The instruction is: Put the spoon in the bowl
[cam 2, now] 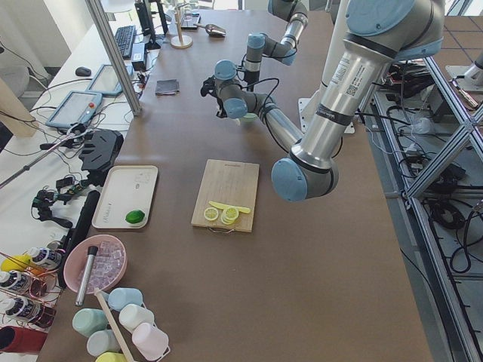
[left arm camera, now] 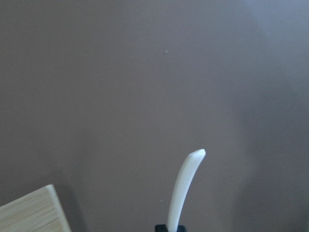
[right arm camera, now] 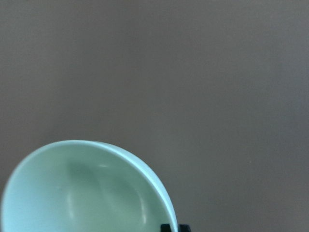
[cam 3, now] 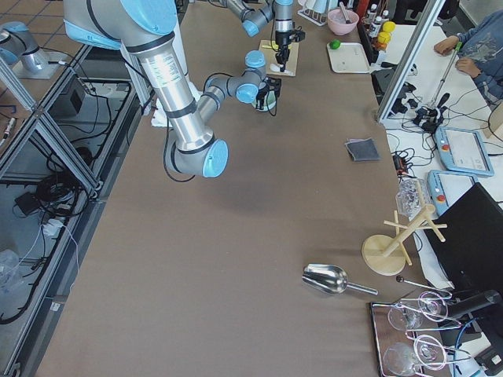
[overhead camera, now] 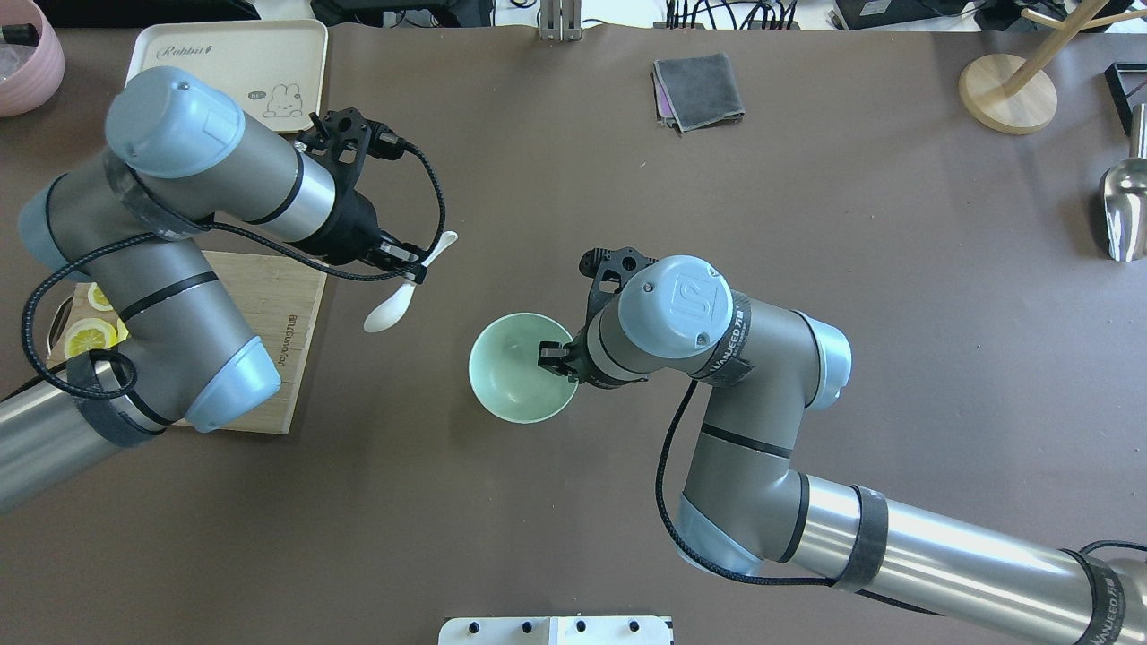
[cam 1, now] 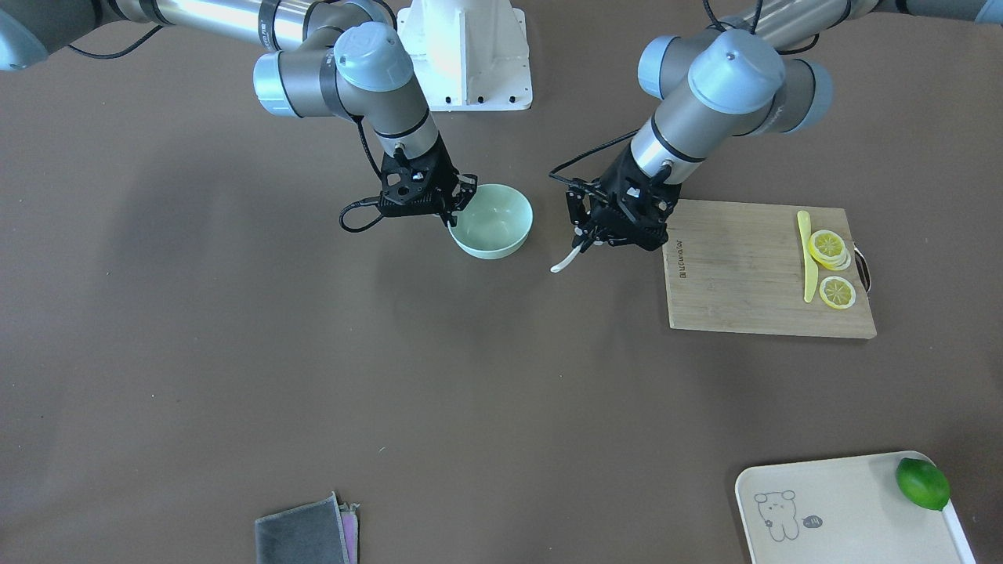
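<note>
The white spoon is pinched by its handle in my left gripper, which is shut on it. The scoop hangs toward the cutting board's side and the handle tip points to the bowl's side; the handle also shows in the left wrist view. The spoon is between the cutting board and the bowl, apart from both. The pale mint-green bowl stands upright and empty on the table. My right gripper is shut on the bowl's rim on its right side. The bowl's rim fills the lower left of the right wrist view.
A wooden cutting board holds lemon slices and a thin yellow strip. A cream tray holds a lime. There is a folded grey cloth, and a wooden stand and metal scoop at the far right.
</note>
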Available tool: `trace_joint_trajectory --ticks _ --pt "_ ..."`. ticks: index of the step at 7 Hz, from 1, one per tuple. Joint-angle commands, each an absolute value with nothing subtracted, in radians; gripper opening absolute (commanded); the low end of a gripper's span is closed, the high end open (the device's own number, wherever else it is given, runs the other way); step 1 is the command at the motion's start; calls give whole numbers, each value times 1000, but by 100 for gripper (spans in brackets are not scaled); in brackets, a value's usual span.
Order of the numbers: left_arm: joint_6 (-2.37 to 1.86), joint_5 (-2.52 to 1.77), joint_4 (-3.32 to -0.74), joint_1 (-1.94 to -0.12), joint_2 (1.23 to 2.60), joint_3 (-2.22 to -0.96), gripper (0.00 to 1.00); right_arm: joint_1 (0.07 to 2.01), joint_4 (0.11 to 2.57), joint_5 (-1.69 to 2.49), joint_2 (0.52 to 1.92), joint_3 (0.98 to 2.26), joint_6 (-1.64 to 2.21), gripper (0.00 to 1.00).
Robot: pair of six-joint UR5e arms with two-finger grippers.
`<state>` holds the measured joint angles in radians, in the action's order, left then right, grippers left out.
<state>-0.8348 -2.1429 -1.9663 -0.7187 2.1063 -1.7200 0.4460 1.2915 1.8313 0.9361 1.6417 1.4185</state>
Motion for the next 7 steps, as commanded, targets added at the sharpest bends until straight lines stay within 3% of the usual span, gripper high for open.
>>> trace_joint_trajectory --ticks 1,3,4,5,7 --pt "-961 -2076 -1967 -626 2195 -1700 0 504 1312 1888 957 1675 1398 100" --pt "-988 -2010 -1968 -592 2279 -1609 0 633 1310 2039 1134 1809 1279 100" --pt "-989 -1999 -1979 -586 2283 -1583 17 693 1309 2089 1223 1860 1191 100" --pt "-991 -1953 -1983 -574 2292 -1574 92 737 1308 2138 1256 1864 1151 100" --pt "-1069 -1931 -1971 -572 2293 -1598 97 758 1312 2144 1261 1861 1147 100"
